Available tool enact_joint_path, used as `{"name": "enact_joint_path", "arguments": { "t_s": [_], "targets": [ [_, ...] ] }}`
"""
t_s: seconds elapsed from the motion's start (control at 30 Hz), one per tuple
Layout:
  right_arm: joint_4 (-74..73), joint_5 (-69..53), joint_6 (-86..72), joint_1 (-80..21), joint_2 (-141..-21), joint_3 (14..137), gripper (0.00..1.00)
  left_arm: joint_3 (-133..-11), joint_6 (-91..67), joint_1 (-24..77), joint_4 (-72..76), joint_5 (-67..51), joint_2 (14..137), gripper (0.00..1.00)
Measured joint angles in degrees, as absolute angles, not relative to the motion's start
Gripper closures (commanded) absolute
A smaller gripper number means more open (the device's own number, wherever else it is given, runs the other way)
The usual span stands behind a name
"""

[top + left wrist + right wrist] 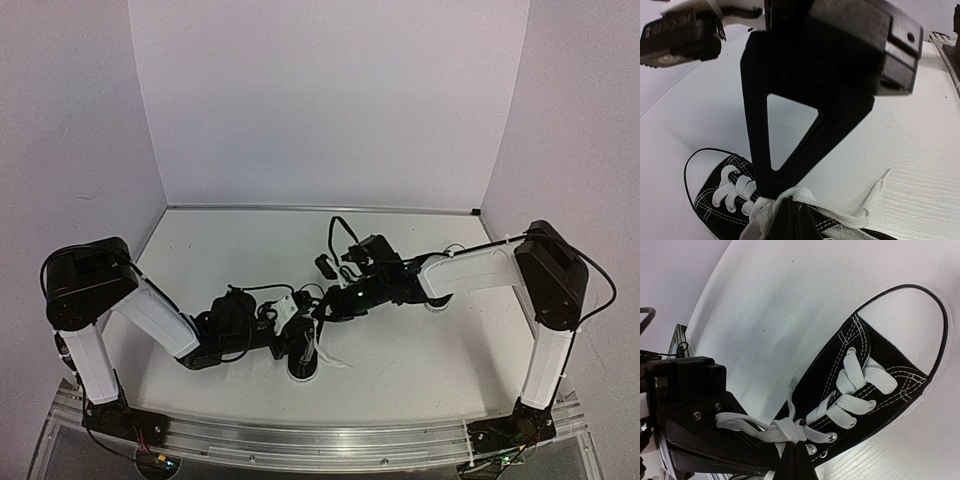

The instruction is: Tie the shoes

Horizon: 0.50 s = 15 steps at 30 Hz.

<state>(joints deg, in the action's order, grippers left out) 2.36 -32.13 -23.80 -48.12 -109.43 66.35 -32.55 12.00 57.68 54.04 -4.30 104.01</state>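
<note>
My left pincer [791, 220] was closed on the white lace [765, 207] of the shoe [715, 192], at its knot. My right pincer [795, 461] gripped the same knot, jaws together.

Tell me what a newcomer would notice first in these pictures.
Both arms converge on one black sneaker near the front middle of the table. In the wrist views, the left claw and the right claw each look pinched shut on its white laces, which cross in a loose knot by the upper eyelets. The sneaker's white toe cap nearly blends into the pale tabletop.
</note>
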Motion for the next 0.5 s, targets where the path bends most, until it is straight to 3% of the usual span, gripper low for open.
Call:
{"name": "enact_joint_path", "arguments": {
  "t_s": [0.5],
  "targets": [
    [3.47,-32.75,-24.72,-47.67,-108.40,65.45,1.00,-32.67,8.45,55.73,54.13,-3.58,105.36,1.00]
  ]
}}
